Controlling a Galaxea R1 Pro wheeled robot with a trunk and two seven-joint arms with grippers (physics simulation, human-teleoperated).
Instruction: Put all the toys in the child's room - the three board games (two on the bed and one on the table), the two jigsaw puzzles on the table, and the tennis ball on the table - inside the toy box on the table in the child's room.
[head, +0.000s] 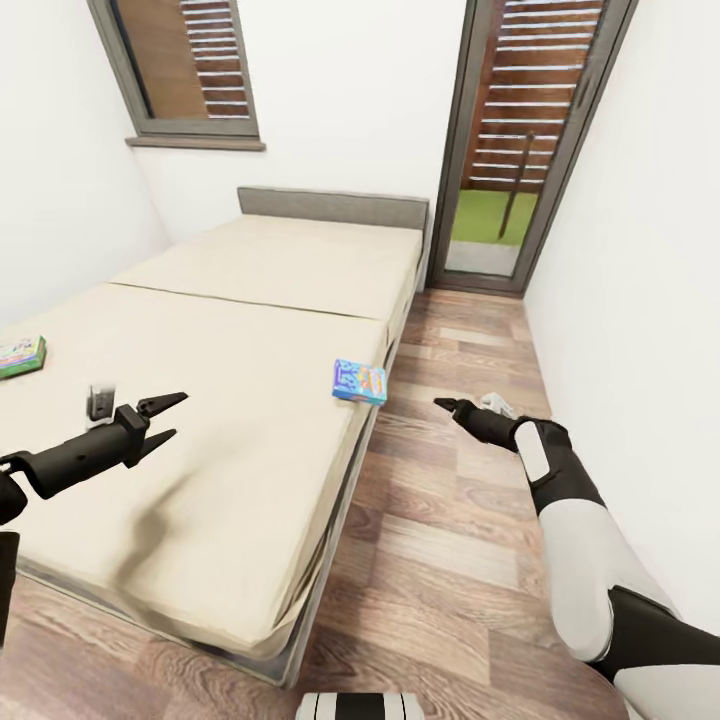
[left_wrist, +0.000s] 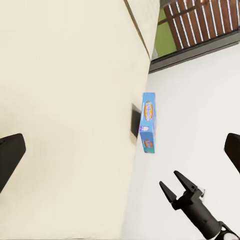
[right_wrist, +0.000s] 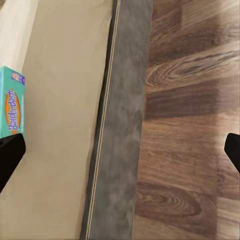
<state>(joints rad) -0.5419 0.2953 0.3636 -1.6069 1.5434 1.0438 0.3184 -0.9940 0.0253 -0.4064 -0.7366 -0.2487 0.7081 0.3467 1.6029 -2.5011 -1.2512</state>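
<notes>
Games on the bed (head: 250, 330): one blue game (head: 359, 381), one green game (head: 21, 355).

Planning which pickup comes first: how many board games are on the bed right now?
2. The small blue board game lies near the bed's right edge, by the floor. The green board game lies at the bed's far left, cut off by the head view's edge.

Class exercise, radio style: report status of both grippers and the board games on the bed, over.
Left gripper open, empty, over bed. Right gripper over floor, jaw state unclear. Blue board game at mattress edge; green game far left. Nothing blocking.
</notes>
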